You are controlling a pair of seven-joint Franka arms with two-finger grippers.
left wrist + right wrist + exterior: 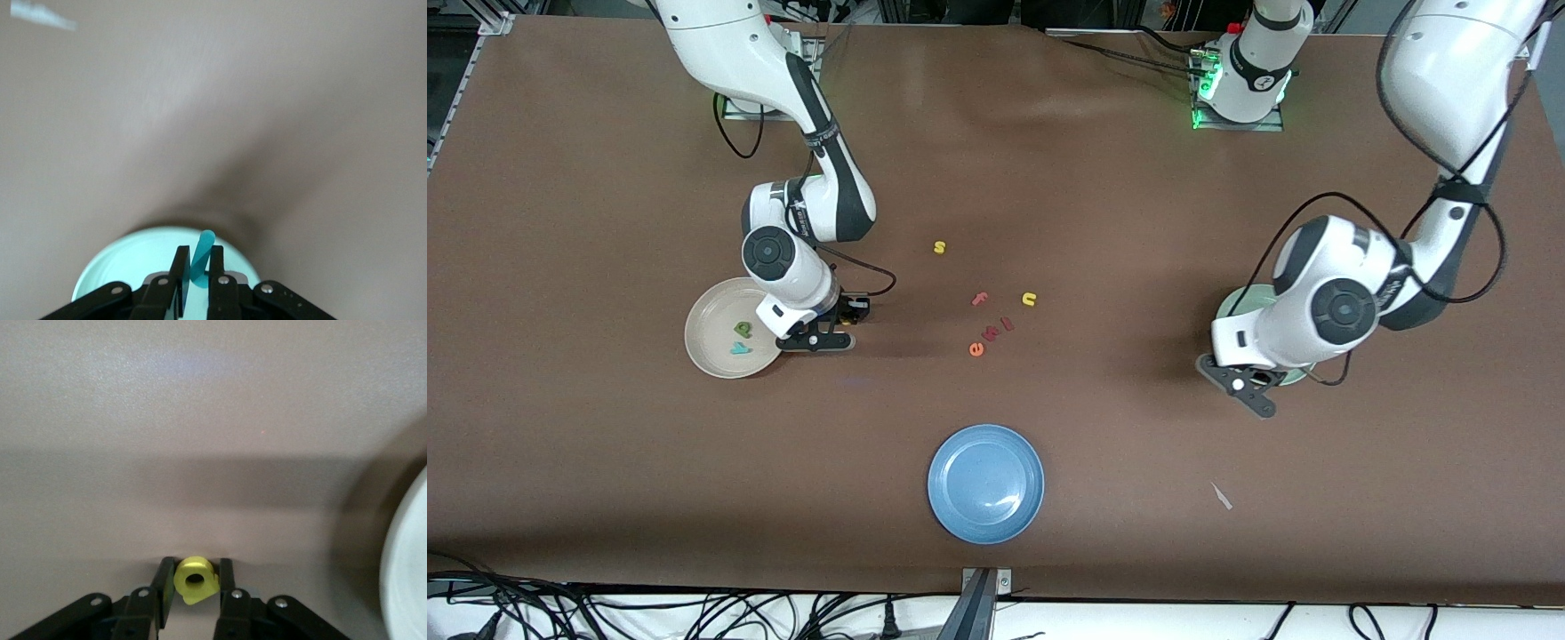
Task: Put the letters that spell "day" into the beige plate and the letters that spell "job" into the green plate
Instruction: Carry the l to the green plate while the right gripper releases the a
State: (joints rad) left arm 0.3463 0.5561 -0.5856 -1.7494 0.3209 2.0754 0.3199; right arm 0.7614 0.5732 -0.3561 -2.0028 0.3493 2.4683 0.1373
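The beige plate (710, 313) holds a dark green "d" (743, 329) and a teal "y" (740, 348). My right gripper (818, 341) is down at the table just beside that plate. In its wrist view, the right gripper (196, 562) is shut on the yellow "a" (195, 579). My left gripper (1240, 382) hangs over the green plate (1232, 307), which the arm mostly hides. The left gripper (199, 251) is shut on the teal "j" (204, 243), which stands on edge above the green plate (133, 257).
Loose letters lie mid-table: a yellow "s" (939, 247), a pink "f" (980, 300), a yellow "u" (1029, 300), an orange "e" (976, 349) and two small reddish letters (997, 329) beside it. A blue plate (985, 483) sits nearer the front camera. A pale scrap (1221, 496) lies toward the left arm's end.
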